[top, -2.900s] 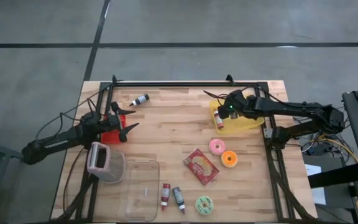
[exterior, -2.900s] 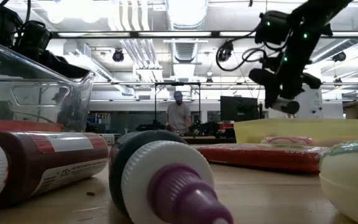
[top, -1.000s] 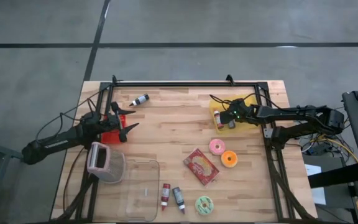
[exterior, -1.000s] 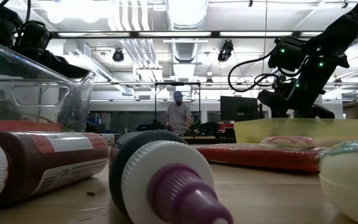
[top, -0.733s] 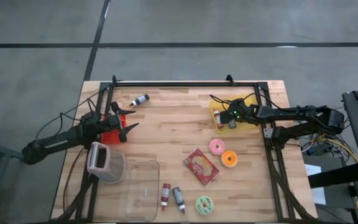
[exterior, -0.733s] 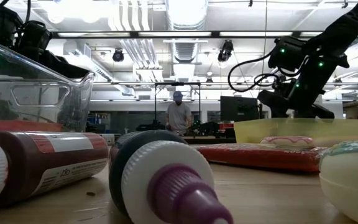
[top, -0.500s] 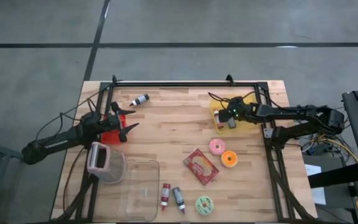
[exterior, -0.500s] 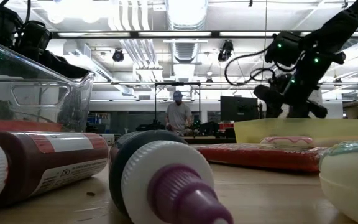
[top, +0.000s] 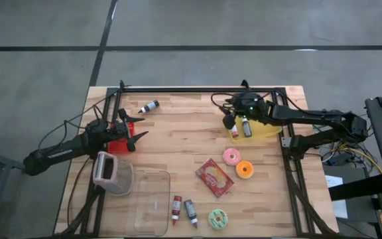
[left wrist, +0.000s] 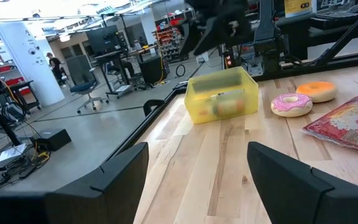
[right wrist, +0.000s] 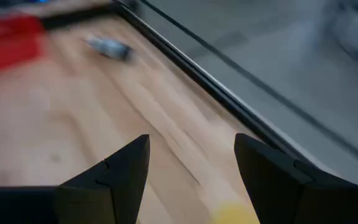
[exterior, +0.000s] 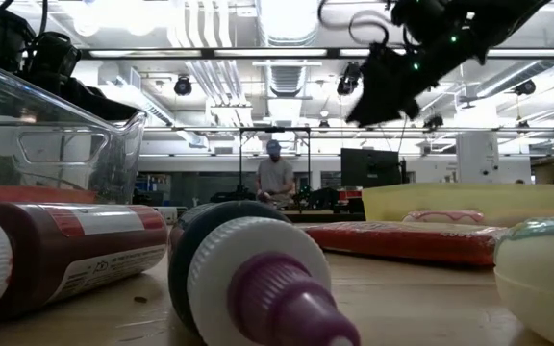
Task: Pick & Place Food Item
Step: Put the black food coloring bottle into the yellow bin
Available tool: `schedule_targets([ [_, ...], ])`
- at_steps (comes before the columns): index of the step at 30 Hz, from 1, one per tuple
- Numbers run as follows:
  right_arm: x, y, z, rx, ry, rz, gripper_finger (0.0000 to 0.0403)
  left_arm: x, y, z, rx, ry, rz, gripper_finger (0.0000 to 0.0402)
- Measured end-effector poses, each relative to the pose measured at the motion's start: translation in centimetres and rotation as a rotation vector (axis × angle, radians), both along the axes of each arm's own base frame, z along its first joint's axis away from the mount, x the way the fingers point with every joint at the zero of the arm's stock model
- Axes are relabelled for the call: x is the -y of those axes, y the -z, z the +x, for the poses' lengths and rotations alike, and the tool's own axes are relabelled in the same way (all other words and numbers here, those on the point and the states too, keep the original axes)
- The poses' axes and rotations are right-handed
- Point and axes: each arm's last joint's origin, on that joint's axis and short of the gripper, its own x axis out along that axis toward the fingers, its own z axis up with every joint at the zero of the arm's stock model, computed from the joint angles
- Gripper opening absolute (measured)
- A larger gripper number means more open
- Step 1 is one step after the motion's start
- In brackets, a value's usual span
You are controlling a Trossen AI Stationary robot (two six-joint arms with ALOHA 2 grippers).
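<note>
Wood table (top: 184, 133) in a big workshop, a person (exterior: 275, 179) standing way back. Two bottles (top: 239, 126) sit in the yellow bin (top: 264, 131) at 2 o'clock; right gripper (top: 229, 121) hovers empty, fingers apart. Left gripper (top: 136, 129), also spread, waits at 9 by a red block (top: 119, 145).

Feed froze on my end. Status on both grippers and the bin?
Right gripper open, empty, raised by the yellow bin. Two small bottles lying in the bin. Left gripper open, idle above the red box. Nothing in the way.
</note>
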Motion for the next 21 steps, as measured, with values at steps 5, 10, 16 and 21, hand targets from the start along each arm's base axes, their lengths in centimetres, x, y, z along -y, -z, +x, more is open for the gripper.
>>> schedule_targets([
  [5,0.7,0.6,1.9,0.103,-0.231,-0.070,0.0231,0.0,0.0,0.0,0.000,0.000,0.000,0.0278],
  [10,1.9,2.4,4.7,0.234,-0.377,-0.183,0.0231,0.0,0.0,0.0,0.000,0.000,0.000,0.0278],
  [16,3.8,5.4,8.4,0.343,-0.408,-0.250,0.0231,0.0,0.0,0.0,0.000,0.000,0.000,0.0278],
  [21,6.9,6.7,12.0,0.347,-0.585,-0.129,0.0231,0.0,0.0,0.0,0.000,0.000,0.000,0.0278],
])
